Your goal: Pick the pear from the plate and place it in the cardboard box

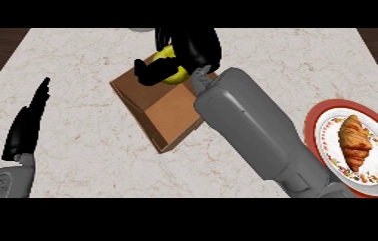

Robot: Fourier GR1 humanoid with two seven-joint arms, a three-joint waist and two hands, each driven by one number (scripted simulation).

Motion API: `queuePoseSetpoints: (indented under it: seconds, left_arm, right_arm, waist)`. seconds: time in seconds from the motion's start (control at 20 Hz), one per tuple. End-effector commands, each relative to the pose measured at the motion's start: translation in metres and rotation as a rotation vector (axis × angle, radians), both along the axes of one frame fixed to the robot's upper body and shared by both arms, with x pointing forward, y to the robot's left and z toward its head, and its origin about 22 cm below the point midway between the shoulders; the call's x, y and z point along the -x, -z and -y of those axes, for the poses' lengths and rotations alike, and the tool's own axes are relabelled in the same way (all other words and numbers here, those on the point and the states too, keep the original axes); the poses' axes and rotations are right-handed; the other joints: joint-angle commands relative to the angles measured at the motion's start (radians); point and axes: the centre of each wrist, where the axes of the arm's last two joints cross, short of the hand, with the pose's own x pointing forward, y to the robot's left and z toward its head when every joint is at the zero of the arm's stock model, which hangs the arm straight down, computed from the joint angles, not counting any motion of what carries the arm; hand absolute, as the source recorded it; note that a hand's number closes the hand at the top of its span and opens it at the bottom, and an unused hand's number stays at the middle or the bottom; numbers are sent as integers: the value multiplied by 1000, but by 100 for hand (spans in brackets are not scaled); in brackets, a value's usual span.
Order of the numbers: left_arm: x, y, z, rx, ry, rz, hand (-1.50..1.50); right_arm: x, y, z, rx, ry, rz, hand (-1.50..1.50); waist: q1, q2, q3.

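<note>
A yellow-green pear (172,65) is held over the far corner of the brown cardboard box (159,110), which lies open at the counter's middle. My right hand (188,52) is curled round the pear from above, its thumb crossing the fruit's front and hiding much of it. The grey right forearm (251,127) reaches diagonally from the lower right across the box's right side. My left hand (26,122) rests open near the left edge, fingers straight and pointing up. A red-rimmed plate (319,130) sits at the right edge.
A croissant (356,142) lies on the plate at the right. The marble counter (88,160) spreads around the box, with dark wood showing at its far left corner (11,40). A small grey object (140,30) peeks in at the top edge.
</note>
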Motion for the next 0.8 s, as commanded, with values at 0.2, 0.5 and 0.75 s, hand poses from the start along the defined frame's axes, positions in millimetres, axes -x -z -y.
queuePoseSetpoints:
  seconds: [0.2,0.5,0.75]
  left_arm:
    - [-10,-2,8,5,33,9,0]
    - [-10,-2,5,1,77,-1,0]
    - [-23,-19,22,16,54,-10,0]
  right_arm:
    - [-29,58,-6,5,158,-101,150]
    - [-46,64,-1,-68,154,-212,-150]
    - [-43,60,-8,-156,105,-101,-150]
  waist:
    - [33,10,0]
    - [52,15,0]
    - [44,10,1]
